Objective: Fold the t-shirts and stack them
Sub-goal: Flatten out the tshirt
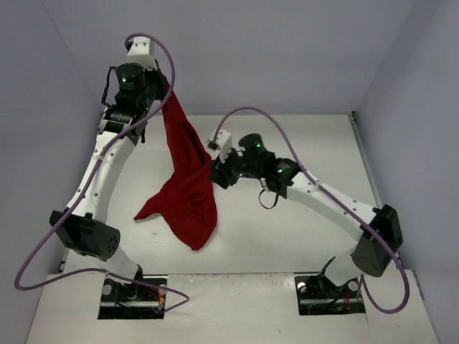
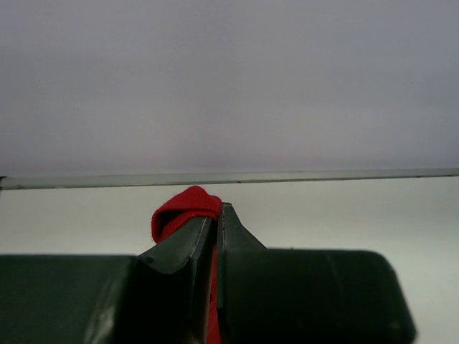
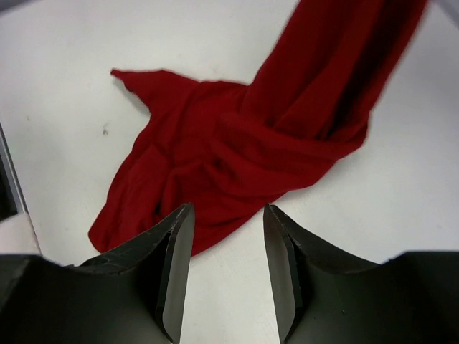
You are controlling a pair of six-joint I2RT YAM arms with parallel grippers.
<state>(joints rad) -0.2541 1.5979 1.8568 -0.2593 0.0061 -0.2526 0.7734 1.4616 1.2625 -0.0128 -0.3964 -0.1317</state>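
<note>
Because the left gripper (image 2: 217, 218) pinches one edge high, the t-shirt (image 1: 188, 183) hangs with its lower part bunched on the table (image 1: 287, 236); right gripper (image 3: 228, 222) jaws part-open, empty, facing the cloth, likely seeking a second corner.

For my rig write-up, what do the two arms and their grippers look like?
The left arm and right arm have white links, black joint housings with green lights, and a purple cable along each. The left gripper and right gripper have dark, wedge-shaped fingers.
</note>
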